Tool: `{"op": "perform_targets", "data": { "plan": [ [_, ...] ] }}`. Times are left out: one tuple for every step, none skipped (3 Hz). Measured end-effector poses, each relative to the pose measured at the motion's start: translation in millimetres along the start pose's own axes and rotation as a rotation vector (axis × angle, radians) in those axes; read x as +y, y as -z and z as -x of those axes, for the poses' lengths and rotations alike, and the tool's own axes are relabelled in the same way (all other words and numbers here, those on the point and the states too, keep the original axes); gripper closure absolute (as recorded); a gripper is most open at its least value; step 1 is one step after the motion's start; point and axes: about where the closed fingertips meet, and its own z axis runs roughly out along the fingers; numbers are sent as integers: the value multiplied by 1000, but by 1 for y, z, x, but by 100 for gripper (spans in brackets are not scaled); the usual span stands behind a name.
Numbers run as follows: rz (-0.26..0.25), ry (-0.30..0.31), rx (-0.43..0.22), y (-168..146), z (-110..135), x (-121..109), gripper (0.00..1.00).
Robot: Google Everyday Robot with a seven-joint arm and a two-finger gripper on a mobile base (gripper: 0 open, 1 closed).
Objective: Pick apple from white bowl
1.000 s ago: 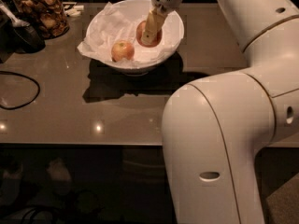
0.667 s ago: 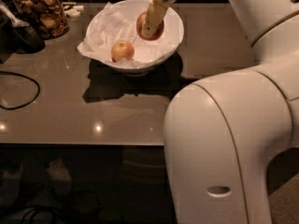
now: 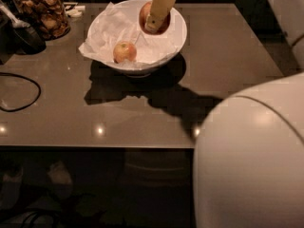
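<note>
Lift step in hand, with gripper [image 3: 153, 20] above far side of white bowl [image 3: 178, 38], jaws closed around apple [image 3: 142, 14]; next needing straight rise clear of that bowl.

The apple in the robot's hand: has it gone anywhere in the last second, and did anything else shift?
The hand, already shut on the apple a second ago, has raised it a little, up by the white bowl and its far rim. The big arm in front sank toward the view's lower right. The bowl, the paler apple inside and the snack jar stayed put.
</note>
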Motion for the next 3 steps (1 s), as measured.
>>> {"op": "perform_targets", "data": {
  "plan": [
    [-15, 0, -26, 14, -13, 25, 100],
    [-52, -25, -66, 22, -32, 49, 100],
    [-16, -37, -34, -2, -46, 59, 100]
  ]
}}
